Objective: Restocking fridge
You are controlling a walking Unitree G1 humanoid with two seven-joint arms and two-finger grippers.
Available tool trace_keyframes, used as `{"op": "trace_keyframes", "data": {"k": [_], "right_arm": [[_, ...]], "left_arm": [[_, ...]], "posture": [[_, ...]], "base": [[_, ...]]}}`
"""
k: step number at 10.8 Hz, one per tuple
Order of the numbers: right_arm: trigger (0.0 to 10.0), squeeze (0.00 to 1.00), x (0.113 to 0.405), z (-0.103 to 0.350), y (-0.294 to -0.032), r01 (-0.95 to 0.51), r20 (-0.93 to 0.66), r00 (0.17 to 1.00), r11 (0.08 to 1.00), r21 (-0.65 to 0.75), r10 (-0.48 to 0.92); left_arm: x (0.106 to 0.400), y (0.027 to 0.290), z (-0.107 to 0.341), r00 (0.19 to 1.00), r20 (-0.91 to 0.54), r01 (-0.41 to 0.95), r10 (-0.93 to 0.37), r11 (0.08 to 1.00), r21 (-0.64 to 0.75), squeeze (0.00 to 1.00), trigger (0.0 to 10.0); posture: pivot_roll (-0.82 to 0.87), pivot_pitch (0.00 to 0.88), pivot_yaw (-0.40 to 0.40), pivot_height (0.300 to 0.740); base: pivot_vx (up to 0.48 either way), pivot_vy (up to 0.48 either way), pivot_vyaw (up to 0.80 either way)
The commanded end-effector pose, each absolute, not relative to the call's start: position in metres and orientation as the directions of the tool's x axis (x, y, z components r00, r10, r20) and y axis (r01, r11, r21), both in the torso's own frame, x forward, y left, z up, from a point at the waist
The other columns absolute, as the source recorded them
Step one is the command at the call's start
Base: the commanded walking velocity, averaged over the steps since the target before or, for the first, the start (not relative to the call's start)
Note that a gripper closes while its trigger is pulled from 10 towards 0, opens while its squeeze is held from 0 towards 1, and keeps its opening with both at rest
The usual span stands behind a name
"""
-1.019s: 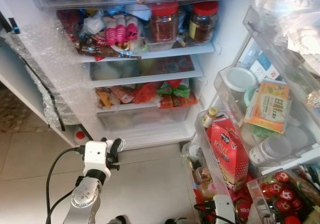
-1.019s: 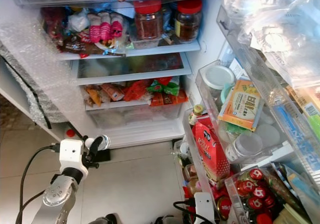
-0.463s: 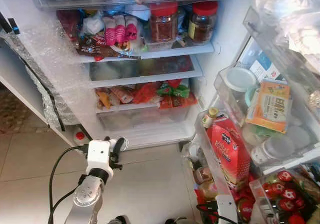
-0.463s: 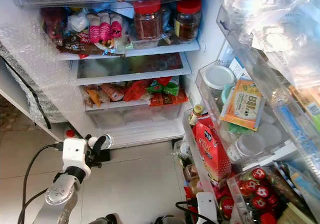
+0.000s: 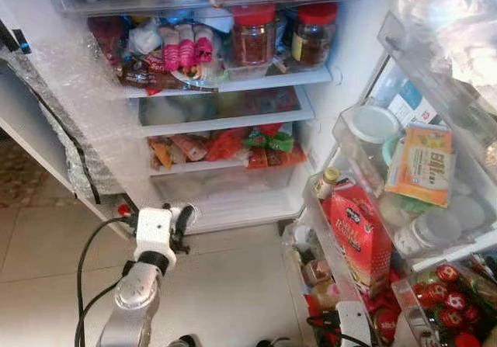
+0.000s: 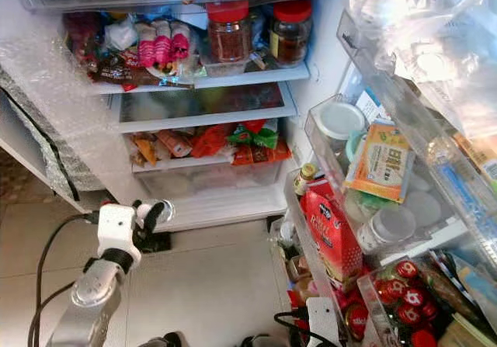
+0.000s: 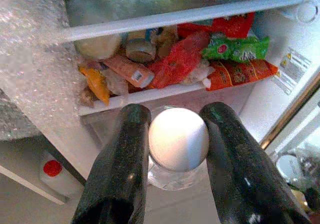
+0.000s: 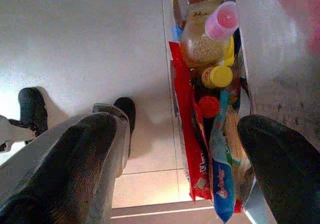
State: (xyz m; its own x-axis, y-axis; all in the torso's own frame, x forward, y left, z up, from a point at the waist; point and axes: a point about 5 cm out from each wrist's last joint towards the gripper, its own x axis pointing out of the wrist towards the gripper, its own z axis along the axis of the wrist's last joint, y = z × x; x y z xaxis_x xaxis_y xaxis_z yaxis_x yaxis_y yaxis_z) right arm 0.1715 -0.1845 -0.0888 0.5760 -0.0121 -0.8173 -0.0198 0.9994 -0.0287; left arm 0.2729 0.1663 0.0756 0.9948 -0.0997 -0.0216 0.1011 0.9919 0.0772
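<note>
You're facing the open fridge (image 5: 233, 114); your left tool (image 7: 172, 149) is gripping a white-capped bottle (image 7: 178, 140) by the cap, low before the bottom shelf (image 7: 150, 94). Probably light, slippery: grip lower. Right tool (image 8: 185, 149) is hanging open.

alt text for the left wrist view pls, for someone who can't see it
The left gripper has its two black fingers shut on a white-capped clear bottle, held in front of the open fridge. Behind it, a shelf holds snack packets in red, green and orange, with a glass shelf above and bubble wrap lining one fridge wall.
</note>
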Motion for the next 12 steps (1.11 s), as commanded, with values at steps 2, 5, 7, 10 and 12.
{"op": "trace_keyframes", "data": {"k": [2, 5, 7, 10, 12], "right_arm": [[10.0, 0.00, 0.1617, -0.0932, -0.1858, -0.023, -0.839, 0.545, 0.999, -0.032, -0.014], [10.0, 0.00, 0.1633, -0.0927, -0.1844, -0.039, -0.838, 0.546, 0.999, -0.033, -0.007], [10.0, 0.00, 0.1632, -0.0927, -0.1849, -0.035, -0.839, 0.544, 0.999, -0.033, -0.008], [10.0, 0.00, 0.1632, -0.0927, -0.1856, -0.036, -0.841, 0.541, 0.999, -0.032, -0.007], [10.0, 0.00, 0.1634, -0.0927, -0.1854, -0.038, -0.841, 0.541, 0.999, -0.030, -0.004]], "left_arm": [[0.2726, 0.1674, 0.0725, 0.995, -0.035, 0.096, -0.094, 0.993, 0.061, 0.00, 10.0], [0.2744, 0.1675, 0.0687, 0.993, -0.053, 0.107, -0.103, 0.992, 0.072, 0.00, 10.0], [0.2741, 0.1669, 0.0675, 0.993, -0.055, 0.106, -0.102, 0.992, 0.073, 0.00, 10.0], [0.2738, 0.1652, 0.0673, 0.993, -0.049, 0.110, -0.106, 0.991, 0.079, 0.00, 10.0], [0.2740, 0.1642, 0.0683, 0.993, -0.045, 0.113, -0.109, 0.990, 0.083, 0.00, 10.0]], "posture": [[-0.14, 0.176, -0.046, 0.740], [-0.14, 0.189, -0.048, 0.740], [-0.14, 0.195, -0.050, 0.740], [-0.14, 0.199, -0.052, 0.740], [-0.14, 0.200, -0.052, 0.740]], "base": [[0.281, 0.000, 0.00], [0.290, 0.000, 0.15], [0.289, 0.000, 0.00], [0.292, 0.000, 0.00], [0.279, 0.000, 0.00]]}}
